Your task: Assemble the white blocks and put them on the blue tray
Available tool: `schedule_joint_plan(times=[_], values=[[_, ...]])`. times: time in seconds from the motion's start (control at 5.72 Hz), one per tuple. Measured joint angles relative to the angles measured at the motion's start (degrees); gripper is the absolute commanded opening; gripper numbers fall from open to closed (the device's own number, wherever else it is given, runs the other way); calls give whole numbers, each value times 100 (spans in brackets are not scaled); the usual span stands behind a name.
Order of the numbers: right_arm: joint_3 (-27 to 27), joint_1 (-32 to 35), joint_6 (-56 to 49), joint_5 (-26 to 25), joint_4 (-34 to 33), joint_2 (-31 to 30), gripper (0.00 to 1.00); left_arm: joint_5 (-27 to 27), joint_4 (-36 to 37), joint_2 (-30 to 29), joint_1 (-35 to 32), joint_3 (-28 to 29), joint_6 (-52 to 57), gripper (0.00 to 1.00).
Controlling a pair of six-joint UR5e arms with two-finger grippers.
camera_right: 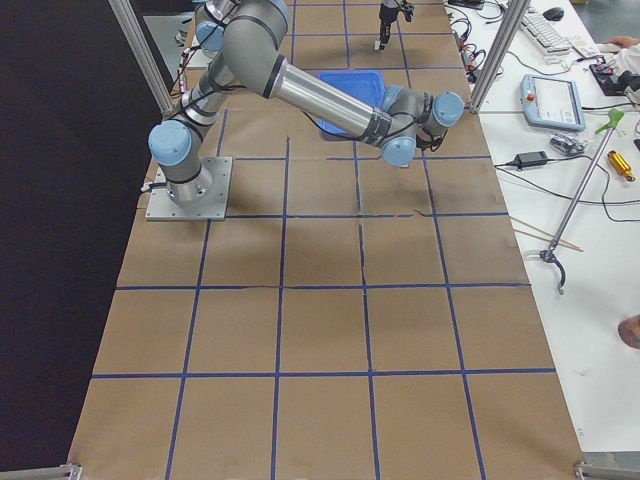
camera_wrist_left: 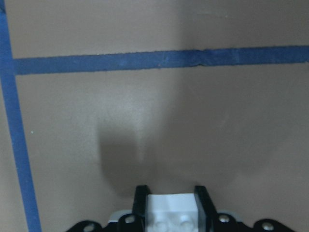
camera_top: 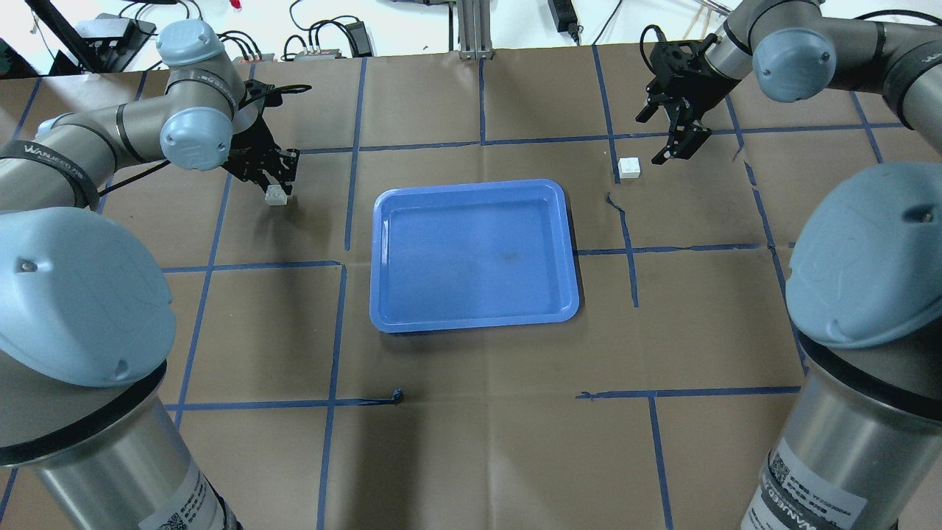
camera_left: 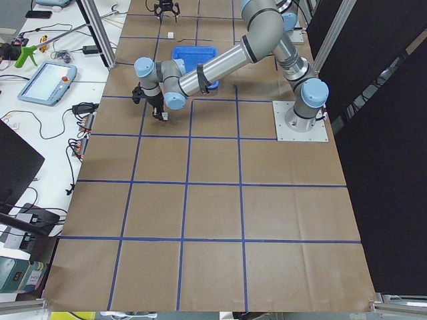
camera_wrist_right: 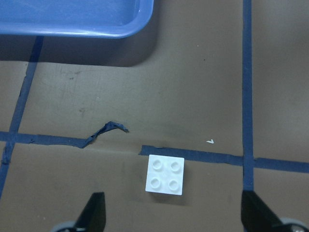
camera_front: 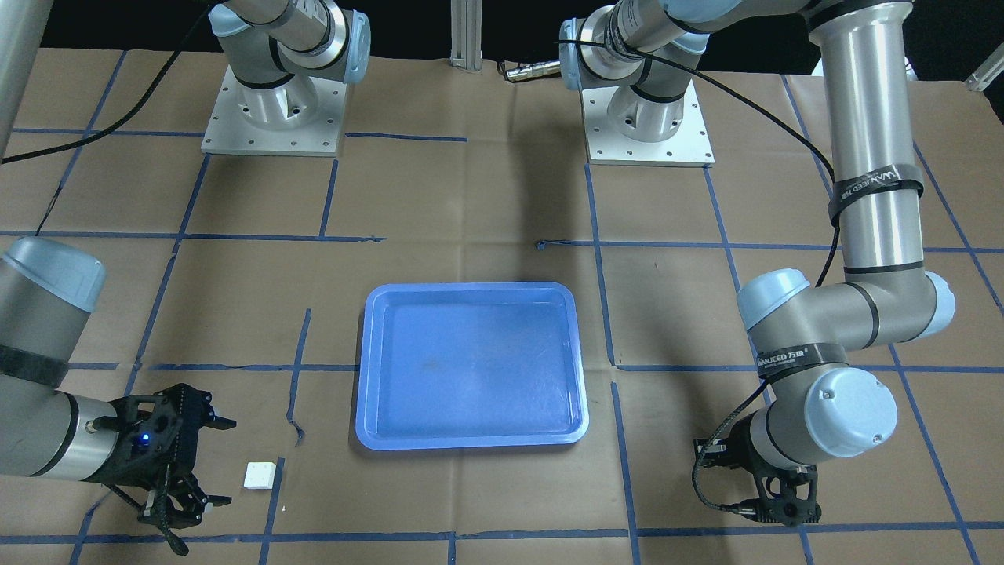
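The blue tray (camera_top: 471, 254) lies empty at the table's middle, also in the front view (camera_front: 471, 365). My left gripper (camera_top: 274, 184) is shut on one white block (camera_top: 276, 196), left of the tray and low over the paper. The left wrist view shows that block (camera_wrist_left: 170, 215) clamped between the fingers. In the front view the left arm hides it. The other white block (camera_top: 628, 168) sits studs up on the table right of the tray. My right gripper (camera_top: 647, 140) is open and empty just beyond it. In the right wrist view the block (camera_wrist_right: 165, 174) lies ahead of the spread fingertips (camera_wrist_right: 94, 215).
Brown paper with blue tape lines (camera_top: 346, 199) covers the table. A torn bit of tape (camera_wrist_right: 108, 130) lies between the loose block and the tray's corner (camera_wrist_right: 72, 19). Both arm bases (camera_front: 274, 110) stand at the robot's side.
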Motion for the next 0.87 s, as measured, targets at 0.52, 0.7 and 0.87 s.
schedule_joint_plan(times=[0.52,0.7,0.87], values=[[339,-39,330,283,-695,217,100,-5,-389,548,-1449,-132,312,16],[485,-40,335,304,-863,232,100,-8,-404,712,-1910,-235,1030,18],[582,-40,339,307,-952,221,95,20,-380,812,-2393,-447,1955,20]])
